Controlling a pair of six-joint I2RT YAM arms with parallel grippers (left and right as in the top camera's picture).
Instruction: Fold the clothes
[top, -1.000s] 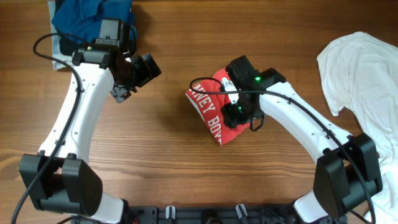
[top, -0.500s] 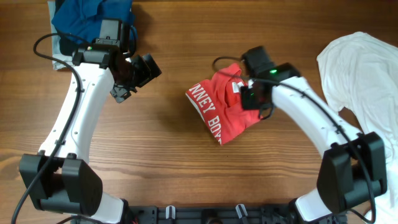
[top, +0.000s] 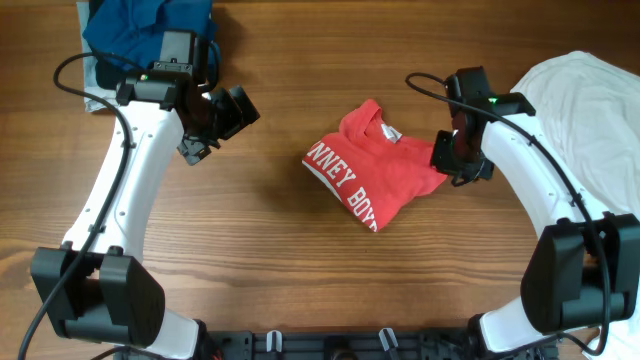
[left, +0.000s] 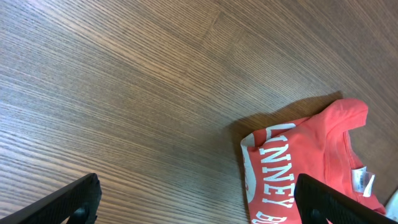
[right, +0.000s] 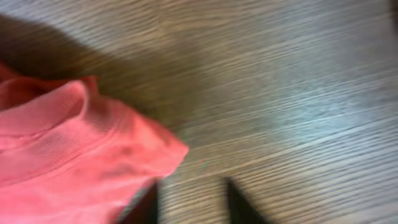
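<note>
The red T-shirt (top: 368, 170) with white lettering lies crumpled in the middle of the table; the left wrist view shows it (left: 311, 168) at the lower right. A plain white shirt (top: 590, 110) is spread at the right edge. My right gripper (top: 450, 165) hovers at the red shirt's right edge. In the blurred right wrist view its fingers (right: 193, 205) stand apart with bare wood between them, and the red cloth (right: 74, 149) lies just beside the left finger. My left gripper (top: 232, 112) (left: 196, 199) is wide open over bare table, left of the shirt.
A blue cloth (top: 150, 25) is bunched at the back left corner behind the left arm. Bare wooden table (top: 280, 250) lies between the arms and in front of the red shirt.
The right gripper moved from the middle of the red shirt to its right edge, dragging cloth rightward, so the shirt now lies wider. The left arm has not moved.
</note>
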